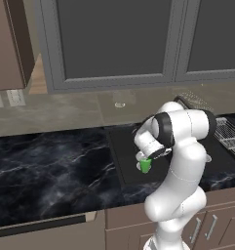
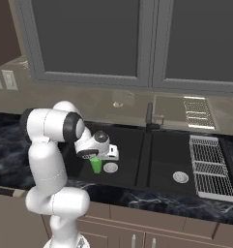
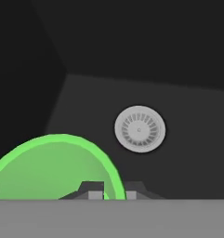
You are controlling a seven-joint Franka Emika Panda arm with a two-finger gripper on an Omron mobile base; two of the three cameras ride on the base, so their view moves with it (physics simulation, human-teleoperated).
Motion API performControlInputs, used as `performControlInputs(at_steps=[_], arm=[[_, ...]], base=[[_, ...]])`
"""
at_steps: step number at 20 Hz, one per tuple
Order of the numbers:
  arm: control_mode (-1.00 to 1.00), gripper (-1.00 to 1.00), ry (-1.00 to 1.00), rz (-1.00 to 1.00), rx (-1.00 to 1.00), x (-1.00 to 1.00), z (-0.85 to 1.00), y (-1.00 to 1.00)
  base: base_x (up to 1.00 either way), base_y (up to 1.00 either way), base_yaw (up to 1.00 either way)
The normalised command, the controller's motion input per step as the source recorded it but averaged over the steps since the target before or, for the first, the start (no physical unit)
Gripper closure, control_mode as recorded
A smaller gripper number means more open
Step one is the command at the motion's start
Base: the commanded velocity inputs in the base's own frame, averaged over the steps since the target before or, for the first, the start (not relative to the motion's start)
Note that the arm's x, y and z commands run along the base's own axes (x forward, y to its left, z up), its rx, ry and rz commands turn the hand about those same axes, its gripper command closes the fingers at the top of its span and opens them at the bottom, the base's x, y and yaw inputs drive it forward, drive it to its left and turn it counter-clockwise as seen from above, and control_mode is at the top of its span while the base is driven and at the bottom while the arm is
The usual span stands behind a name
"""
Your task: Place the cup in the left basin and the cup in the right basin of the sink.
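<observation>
A green cup (image 1: 146, 166) (image 2: 95, 165) hangs low in the left basin (image 2: 123, 145) of the black sink (image 1: 120, 146), beside its silver drain (image 2: 110, 167). My gripper (image 1: 144, 159) (image 2: 93, 158) is shut on the cup's rim from above. In the hand view the cup's round green mouth (image 3: 48, 167) lies at lower left, one fingertip (image 3: 92, 188) sits inside the rim and the other outside, and the drain (image 3: 140, 128) lies beyond on the basin floor. The right basin (image 2: 168, 152) holds just its drain (image 2: 180, 177).
A dark faucet (image 2: 149, 117) rises behind the divider. A wire drying rack (image 2: 207, 167) (image 1: 230, 134) lies right of the sink. A small pale round reflection shows in the shiny backsplash, too faint to name. Black marble counter (image 1: 50, 166) stretches left.
</observation>
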Motion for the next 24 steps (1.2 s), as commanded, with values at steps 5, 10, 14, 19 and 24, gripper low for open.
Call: performControlInputs(at_steps=[5,10,14,19,24], arm=[[-1.0,1.0,0.03,0.01,0.03,0.0,-0.18,0.02],[-1.0,-1.0,0.04,0.03,0.05,0.0,-0.21,0.0],[-1.0,-1.0,0.0,0.03,0.03,0.0,-0.16,0.0],[-1.0,-1.0,0.0,0.02,0.01,0.0,-0.05,0.0],[-1.0,-1.0,0.02,0.0,0.0,0.0,0.0,0.0]], base=[[0.0,0.0,0.0],[0.0,0.0,0.0],[0.0,0.0,0.0],[0.0,0.0,0.0],[0.0,0.0,0.0]])
